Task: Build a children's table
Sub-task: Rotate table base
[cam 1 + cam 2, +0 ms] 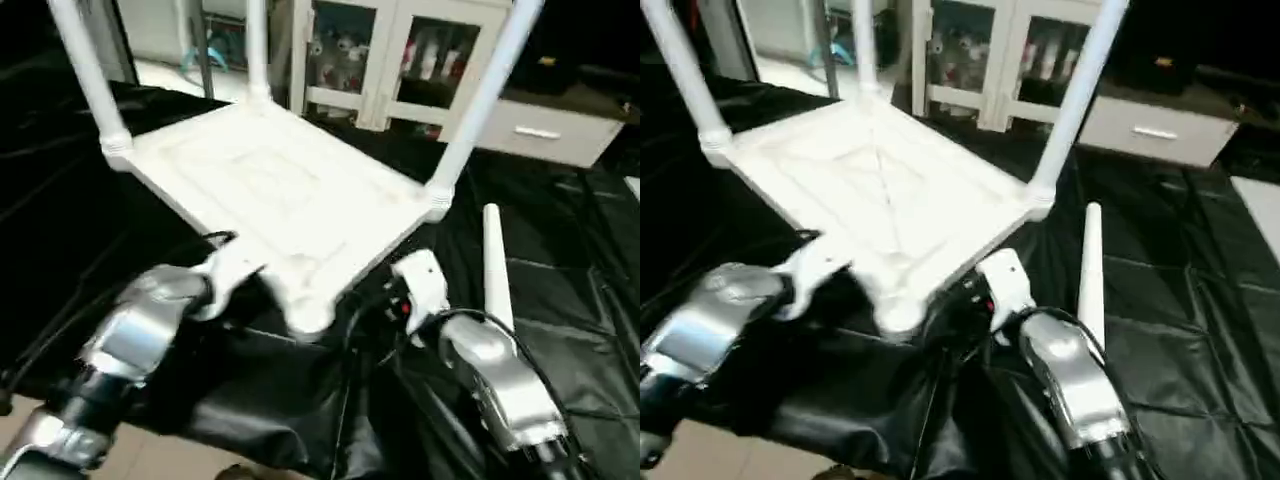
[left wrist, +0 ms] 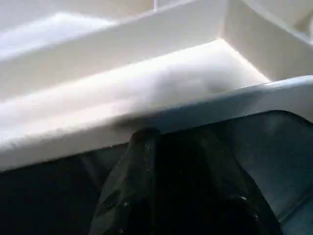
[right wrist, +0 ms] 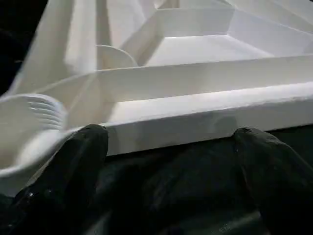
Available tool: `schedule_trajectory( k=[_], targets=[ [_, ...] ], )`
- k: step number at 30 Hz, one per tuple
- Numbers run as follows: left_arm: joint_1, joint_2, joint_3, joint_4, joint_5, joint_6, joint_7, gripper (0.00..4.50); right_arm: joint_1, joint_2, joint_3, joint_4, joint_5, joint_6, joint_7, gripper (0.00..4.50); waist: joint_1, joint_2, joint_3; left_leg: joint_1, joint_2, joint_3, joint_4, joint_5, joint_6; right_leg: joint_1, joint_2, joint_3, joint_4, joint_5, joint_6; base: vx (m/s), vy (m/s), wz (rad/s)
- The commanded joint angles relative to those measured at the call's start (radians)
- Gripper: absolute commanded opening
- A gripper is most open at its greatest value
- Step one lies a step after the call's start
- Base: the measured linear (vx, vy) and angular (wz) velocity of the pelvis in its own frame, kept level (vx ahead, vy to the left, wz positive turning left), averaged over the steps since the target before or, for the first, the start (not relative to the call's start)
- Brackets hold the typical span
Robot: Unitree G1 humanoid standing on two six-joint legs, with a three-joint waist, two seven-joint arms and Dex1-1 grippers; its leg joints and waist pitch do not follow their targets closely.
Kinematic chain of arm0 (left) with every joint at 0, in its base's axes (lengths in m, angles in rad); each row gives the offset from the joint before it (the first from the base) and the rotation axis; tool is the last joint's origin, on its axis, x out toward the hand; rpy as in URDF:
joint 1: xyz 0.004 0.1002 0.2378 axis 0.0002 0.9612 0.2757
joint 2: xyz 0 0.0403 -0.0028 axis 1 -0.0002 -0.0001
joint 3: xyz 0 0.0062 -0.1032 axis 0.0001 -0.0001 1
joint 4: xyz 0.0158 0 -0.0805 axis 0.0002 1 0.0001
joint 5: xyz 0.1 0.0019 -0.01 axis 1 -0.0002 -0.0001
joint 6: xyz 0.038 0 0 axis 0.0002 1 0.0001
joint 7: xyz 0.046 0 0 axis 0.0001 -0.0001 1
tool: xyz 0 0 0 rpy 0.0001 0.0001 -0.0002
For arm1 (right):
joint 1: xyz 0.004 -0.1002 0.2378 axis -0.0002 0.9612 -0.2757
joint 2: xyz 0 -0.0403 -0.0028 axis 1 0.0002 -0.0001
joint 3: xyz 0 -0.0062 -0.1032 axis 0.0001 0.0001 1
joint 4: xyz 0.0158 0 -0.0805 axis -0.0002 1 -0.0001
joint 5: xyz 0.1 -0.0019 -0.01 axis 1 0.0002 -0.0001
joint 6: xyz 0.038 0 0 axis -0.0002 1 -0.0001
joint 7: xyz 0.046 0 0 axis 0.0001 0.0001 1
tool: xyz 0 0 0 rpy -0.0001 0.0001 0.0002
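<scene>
While the left end effector (image 1: 225, 272) is moving at the table top's (image 1: 270, 185) edge and the right end effector (image 3: 168, 139) is hanging released, the empty corner socket (image 1: 308, 312) is risking slipping off the worktop (image 1: 560, 290).

Work area draped in black, with white cabinets behind

A wrinkled black cover (image 1: 580, 330) is spread over the work surface. Behind it, a white glass-door cabinet (image 1: 400, 60) holding blurred items is seen, with a low white drawer unit (image 1: 545, 130) beside it. A strip of pale floor (image 1: 150, 455) is visible at the near edge.
</scene>
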Motion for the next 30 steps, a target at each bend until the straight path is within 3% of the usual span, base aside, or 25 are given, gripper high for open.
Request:
schedule_trajectory(
  k=[1,2,4,5,7,8,9,12,15,17,19,20,24,25,30],
  targets=[
    [-0.023,0.012,-0.014,-0.036,-0.003,-0.023,-0.025,1.28,0.016,-0.018,-0.029,-0.042,0.009,0.022,-0.009,4.37,-0.010,0.017,-0.069,0.004,0.032,-0.013,-0.074,-0.189,-0.029,0.045,-0.065,0.054,-0.062,-0.064,-0.203,0.000,0.000,0.00],
    [-0.024,0.021,-0.010,-0.052,-0.014,-0.028,-0.044,1.28,0.022,-0.022,-0.033,-0.051,0.010,0.023,-0.009,4.37,-0.015,0.026,-0.068,0.004,0.032,-0.015,-0.075,-0.203,-0.028,0.046,-0.065,0.053,-0.066,-0.095,-0.202,0.000,0.000,0.00],
    [-0.025,0.060,-0.003,-0.098,-0.042,-0.064,-0.109,1.28,0.034,-0.035,-0.042,-0.074,0.016,0.029,-0.004,4.37,-0.023,0.029,-0.066,0.004,0.033,-0.016,-0.077,-0.227,-0.027,0.044,-0.064,0.052,-0.069,-0.143,-0.200,0.000,0.000,0.00],
    [-0.025,0.087,0.001,-0.121,-0.057,-0.080,-0.149,1.28,0.040,-0.042,-0.045,-0.085,0.017,0.029,0.000,4.37,-0.026,0.038,-0.065,0.007,0.033,-0.017,-0.078,-0.247,-0.029,0.041,-0.064,0.052,-0.074,-0.170,-0.199,0.000,0.000,0.00],
    [-0.031,0.144,0.006,-0.153,-0.081,-0.082,-0.225,1.28,0.054,-0.055,-0.052,-0.108,0.020,0.031,0.009,4.37,-0.028,0.043,-0.065,0.007,0.034,-0.019,-0.079,-0.261,-0.032,0.041,-0.064,0.052,-0.073,-0.178,-0.199,0.000,0.000,0.00],
    [-0.035,0.168,0.008,-0.163,-0.091,-0.073,-0.257,1.57,0.061,-0.061,-0.055,-0.120,0.022,0.033,0.015,4.37,-0.038,0.039,-0.063,0.007,0.032,-0.017,-0.080,-0.266,-0.029,0.040,-0.060,0.052,-0.072,-0.173,-0.203,0.000,0.000,0.00],
    [-0.065,0.214,0.016,-0.150,-0.084,-0.071,-0.291,1.62,0.081,-0.089,-0.061,-0.151,0.031,0.030,0.046,4.37,-0.039,0.043,-0.062,0.007,0.031,-0.017,-0.080,-0.271,-0.028,0.039,-0.058,0.051,-0.072,-0.178,-0.203,0.000,0.000,0.00],
    [-0.117,0.237,0.023,-0.100,-0.076,-0.100,-0.317,1.66,0.107,-0.135,-0.074,-0.189,0.047,0.026,0.096,4.37,-0.043,0.045,-0.063,0.009,0.029,-0.015,-0.076,-0.270,-0.019,0.040,-0.058,0.052,-0.074,-0.196,-0.199,0.000,0.000,0.00],
    [-0.148,0.224,0.013,-0.040,-0.058,-0.172,-0.308,2.03,0.118,-0.168,-0.078,-0.217,0.067,0.026,0.141,4.37,-0.040,0.047,-0.063,0.004,0.029,-0.015,-0.074,-0.251,-0.007,0.042,-0.061,0.052,-0.077,-0.199,-0.199,0.000,0.000,0.00],
    [-0.182,0.197,-0.043,0.072,-0.016,-0.293,-0.305,2.28,0.133,-0.230,-0.067,-0.270,0.106,0.037,0.237,4.37,-0.038,0.047,-0.065,0.004,0.028,-0.015,-0.071,-0.247,0.004,0.045,-0.060,0.052,-0.080,-0.206,-0.188,0.000,0.000,0.00],
    [-0.188,0.189,-0.064,0.100,-0.014,-0.316,-0.319,2.42,0.136,-0.252,-0.062,-0.288,0.117,0.044,0.267,4.37,-0.036,0.048,-0.069,0.000,0.031,-0.016,-0.071,-0.220,0.007,0.047,-0.063,0.053,-0.072,-0.169,-0.191,0.000,0.000,0.00],
    [-0.203,0.164,-0.101,0.166,-0.001,-0.381,-0.334,2.42,0.135,-0.290,-0.058,-0.314,0.130,0.056,0.314,4.37,-0.036,0.047,-0.068,-0.002,0.028,-0.016,-0.070,-0.207,0.016,0.048,-0.061,0.051,-0.075,-0.162,-0.194,0.000,0.000,0.00],
    [-0.236,0.112,-0.138,0.302,0.029,-0.468,-0.343,2.42,0.125,-0.339,-0.051,-0.334,0.136,0.067,0.361,4.37,-0.033,0.043,-0.073,-0.002,0.032,-0.014,-0.066,-0.184,0.023,0.049,-0.067,0.052,-0.069,-0.129,-0.213,0.000,0.000,0.00],
    [-0.246,0.107,-0.151,0.336,0.047,-0.491,-0.339,2.42,0.122,-0.345,-0.049,-0.335,0.133,0.068,0.367,4.37,-0.034,0.039,-0.073,0.000,0.031,-0.012,-0.065,-0.186,0.024,0.048,-0.066,0.052,-0.071,-0.133,-0.215,0.000,0.000,0.00],
    [-0.309,0.063,-0.205,0.513,0.121,-0.645,-0.300,2.42,0.113,-0.362,-0.044,-0.342,0.135,0.074,0.378,4.37,-0.030,0.036,-0.071,0.001,0.033,-0.014,-0.066,-0.195,0.025,0.048,-0.071,0.052,-0.076,-0.191,-0.200,0.000,0.000,0.00]
  ],
)
